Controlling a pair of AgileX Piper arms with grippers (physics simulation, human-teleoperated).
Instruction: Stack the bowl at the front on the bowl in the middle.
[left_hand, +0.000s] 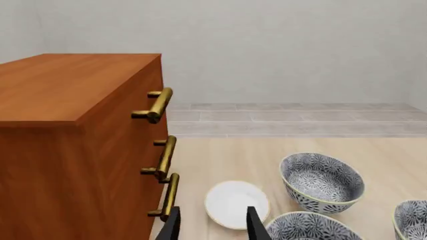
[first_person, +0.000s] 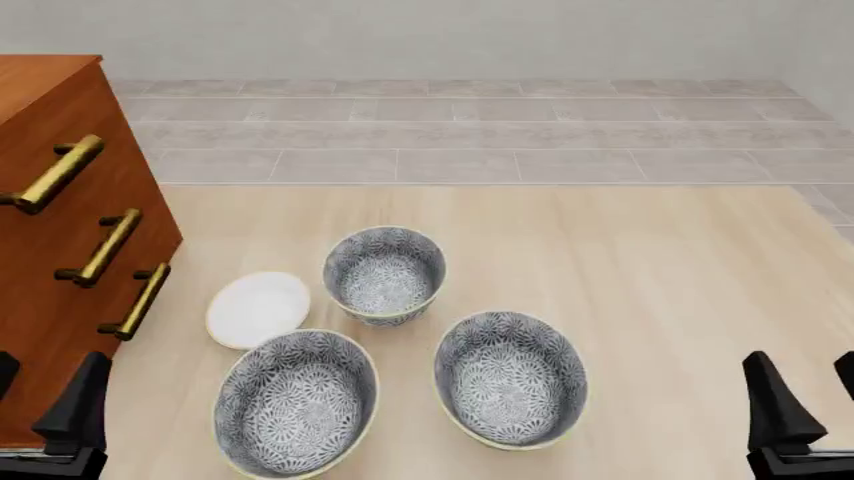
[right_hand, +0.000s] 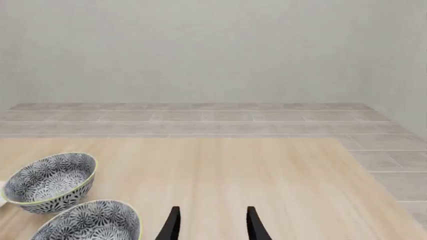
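Three flower-patterned bowls stand on the table. The bowl at the front (first_person: 296, 403) (left_hand: 307, 227) is nearest me, left of centre. The bowl in the middle (first_person: 510, 378) (left_hand: 410, 220) (right_hand: 90, 222) sits just to its right and slightly farther back. A third bowl (first_person: 384, 275) (left_hand: 322, 182) (right_hand: 50, 181) stands behind them. My left gripper (first_person: 40, 400) (left_hand: 213, 227) hangs open at the near left, beside the cabinet. My right gripper (first_person: 811, 400) (right_hand: 212, 226) is open at the near right, well clear of the bowls. Neither holds anything.
A wooden cabinet (first_person: 54, 230) (left_hand: 73, 145) with three brass drawer handles (first_person: 104, 247) takes up the left side. A small white plate (first_person: 258, 308) (left_hand: 237, 204) lies between the cabinet and the bowls. A tiled floor lies beyond the table's far edge.
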